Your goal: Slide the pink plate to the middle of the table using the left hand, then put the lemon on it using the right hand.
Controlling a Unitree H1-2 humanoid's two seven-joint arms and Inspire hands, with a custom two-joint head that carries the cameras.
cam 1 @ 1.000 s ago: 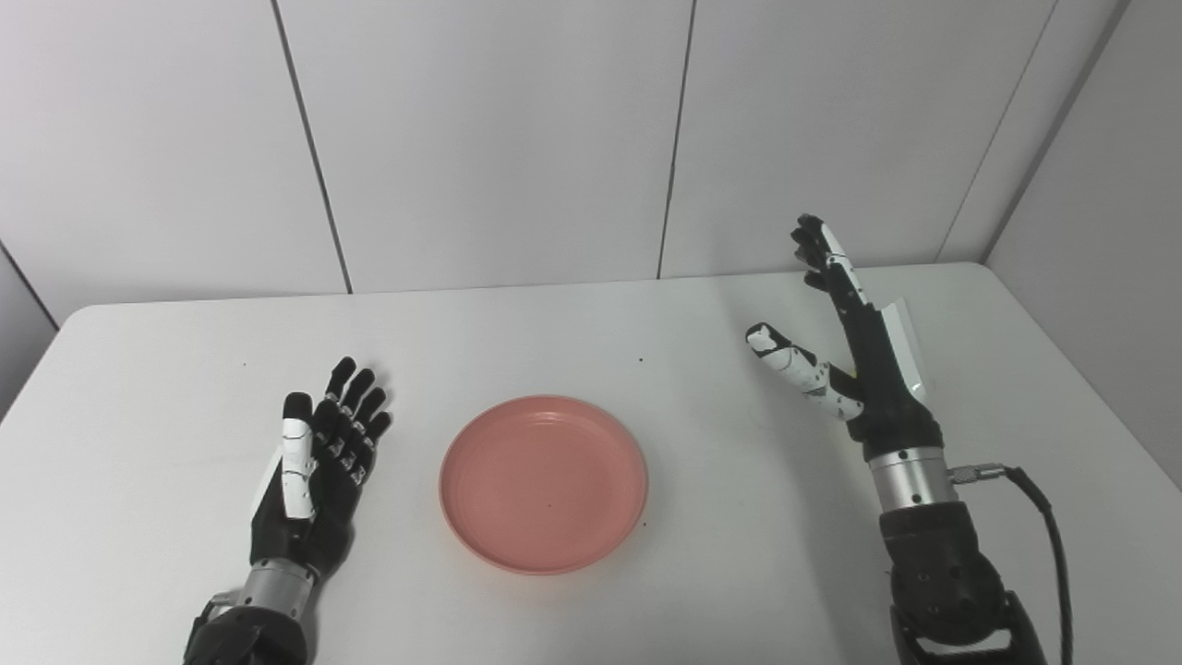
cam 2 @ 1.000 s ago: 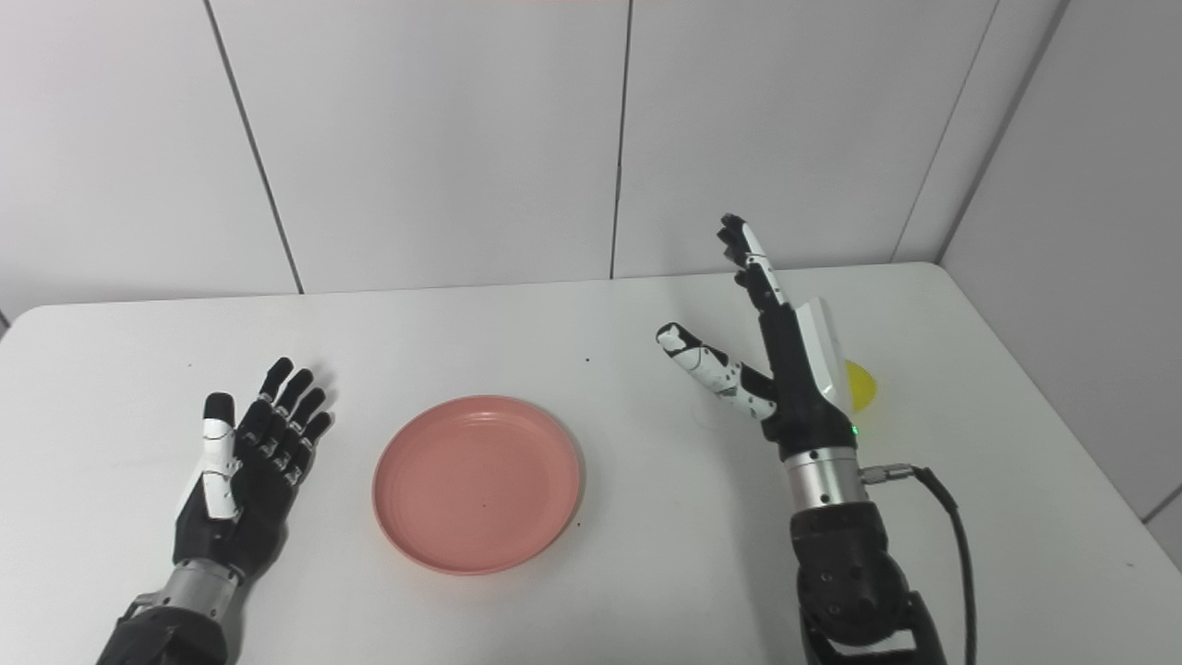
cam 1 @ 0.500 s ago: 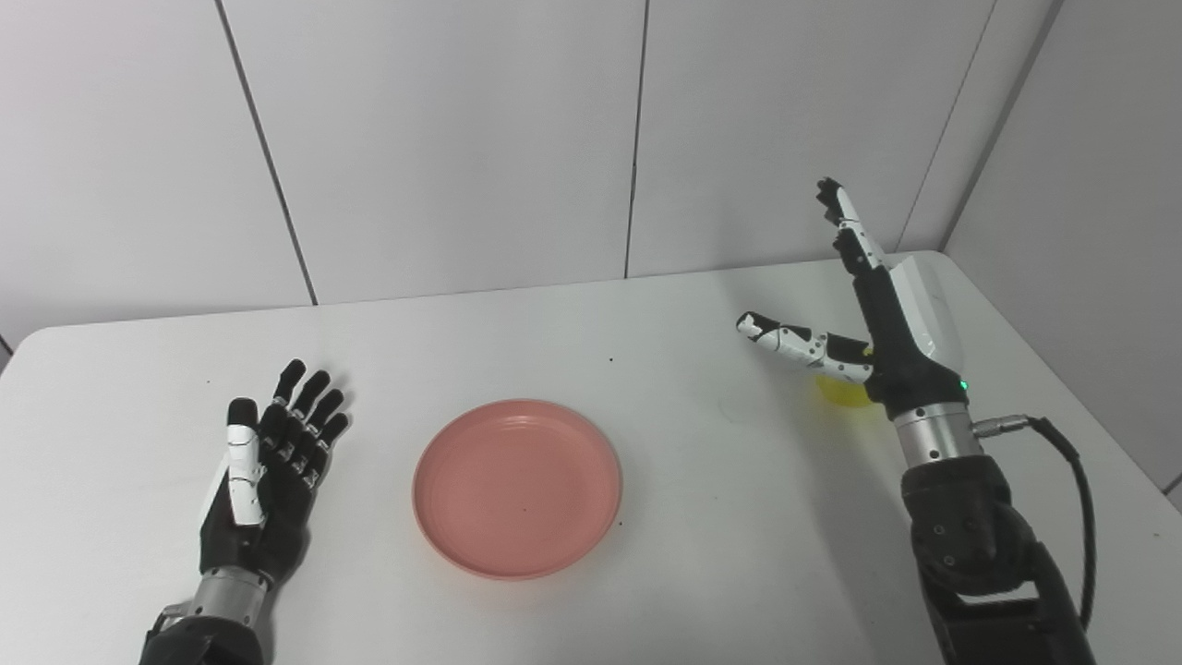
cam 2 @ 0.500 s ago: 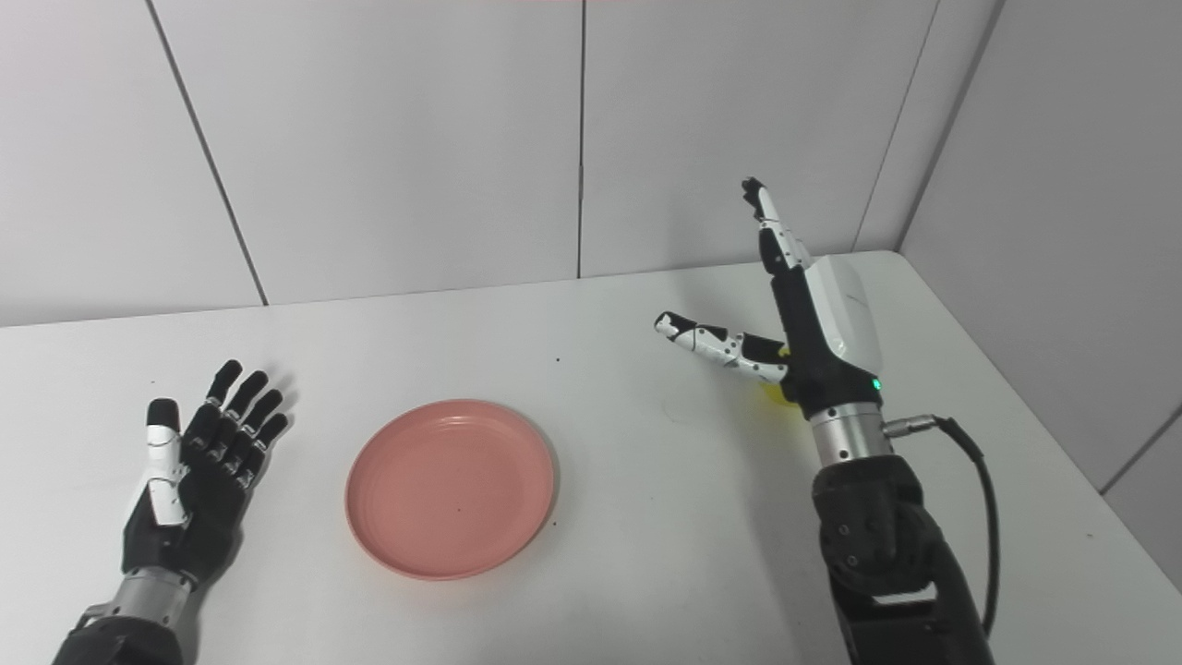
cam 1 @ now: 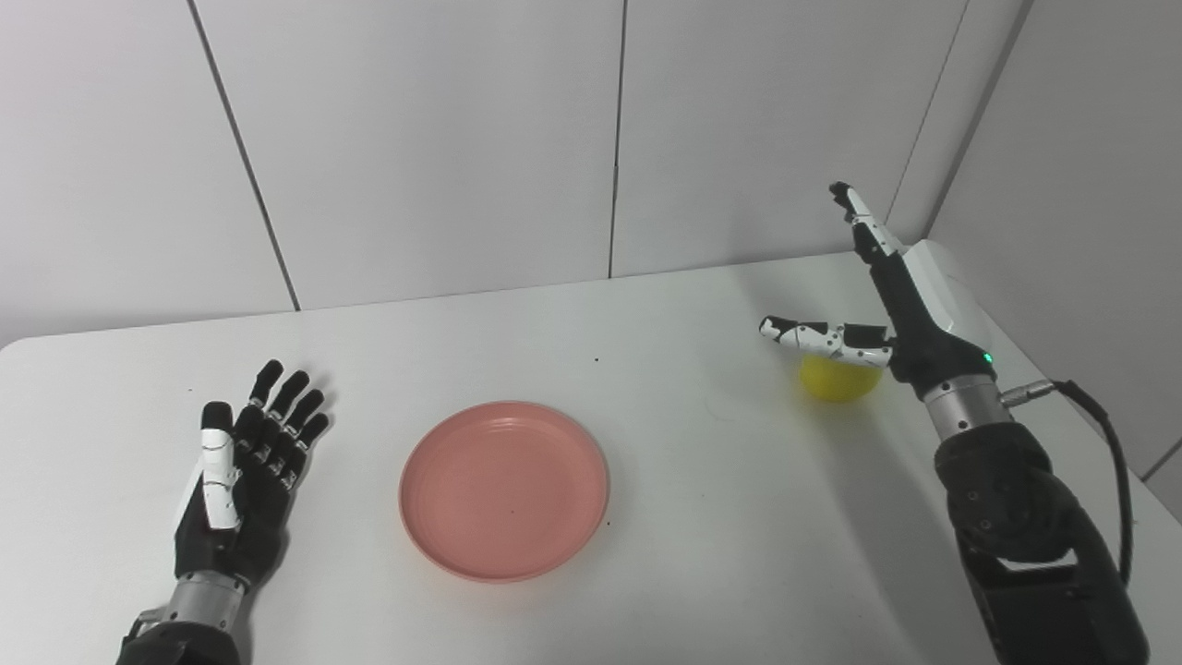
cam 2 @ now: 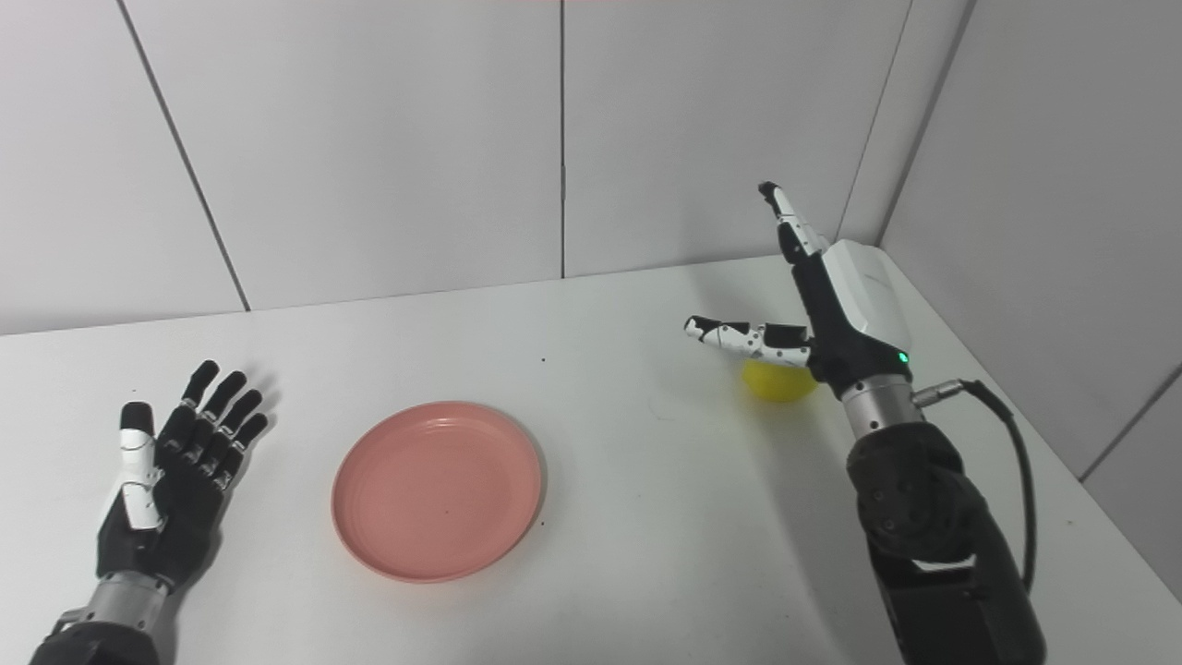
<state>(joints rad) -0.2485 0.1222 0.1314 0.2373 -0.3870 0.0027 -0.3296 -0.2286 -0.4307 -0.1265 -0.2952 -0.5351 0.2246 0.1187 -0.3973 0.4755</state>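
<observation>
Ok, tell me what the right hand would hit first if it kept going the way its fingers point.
Probably nothing on the table: the right hand points up and away toward the back wall. The lemon lies below its thumb, off that line; depth is uncertain.

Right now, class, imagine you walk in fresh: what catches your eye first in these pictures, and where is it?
The pink plate stands out against the white table, lying near the middle and empty. Next comes the yellow lemon far right, with the open right hand raised just over it. The left hand lies open, left of the plate.
</observation>
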